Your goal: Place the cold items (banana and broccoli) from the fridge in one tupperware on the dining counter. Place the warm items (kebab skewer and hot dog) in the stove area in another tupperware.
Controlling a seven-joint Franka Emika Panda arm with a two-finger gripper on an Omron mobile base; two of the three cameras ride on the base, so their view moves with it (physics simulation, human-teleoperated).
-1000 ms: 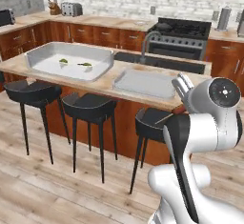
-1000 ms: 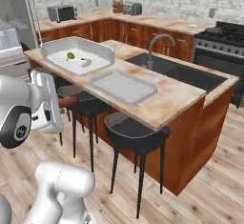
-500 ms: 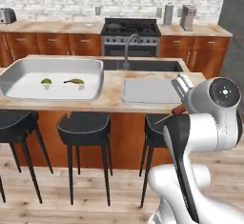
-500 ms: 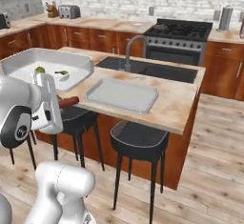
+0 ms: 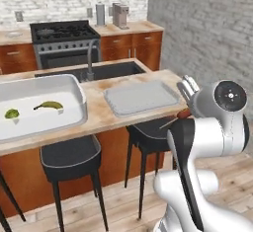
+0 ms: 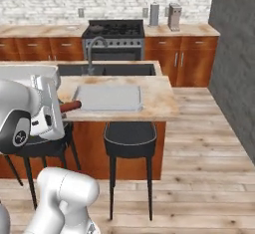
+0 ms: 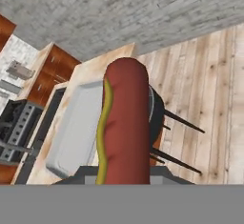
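Beside the grey tray (image 5: 141, 97), the fingers (image 7: 125, 173) were clamped on the hot dog (image 7: 124, 127); it needed carrying over the tray's middle, lowering level, then releasing.

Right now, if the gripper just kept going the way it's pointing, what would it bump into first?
Probably the counter edge. The gripper, shut on the hot dog, points down between the black stool and the grey tray toward it; depth is hard to judge.
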